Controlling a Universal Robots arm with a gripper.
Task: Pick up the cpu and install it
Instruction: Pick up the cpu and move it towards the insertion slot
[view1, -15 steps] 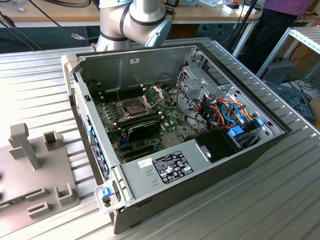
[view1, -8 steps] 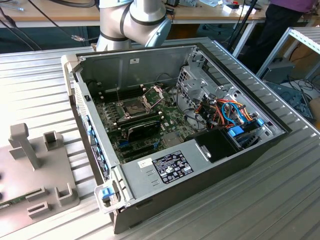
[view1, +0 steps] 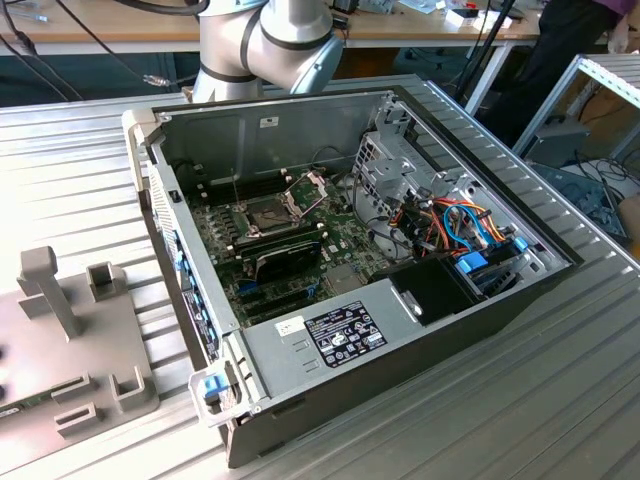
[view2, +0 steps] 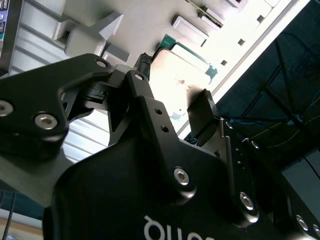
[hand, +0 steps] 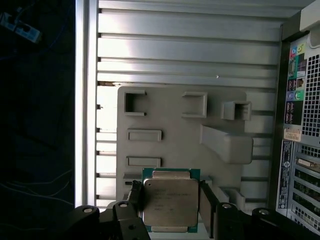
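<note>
The cpu (hand: 170, 201), a small square chip with a dull silvery top and green edges, sits between the two black fingers of my gripper (hand: 171, 202), which is shut on its sides. It hangs above the grey fixture plate (hand: 170, 115). In the second wrist view the cpu (view2: 176, 75) is a bright square held between the fingertips (view2: 201, 111) of the gripper (view2: 172, 85). In the exterior view the open computer case (view1: 400, 330) shows the dark socket (view1: 268, 212) on the motherboard, with its shiny frame (view1: 306, 187) hinged up.
The grey fixture plate (view1: 70, 340) with raised blocks lies on the ribbed metal table (view1: 560, 400) at the exterior view's left of the case. Cables (view1: 455, 225) and a drive cage crowd the case's right half. The arm's base (view1: 265, 45) stands behind the case.
</note>
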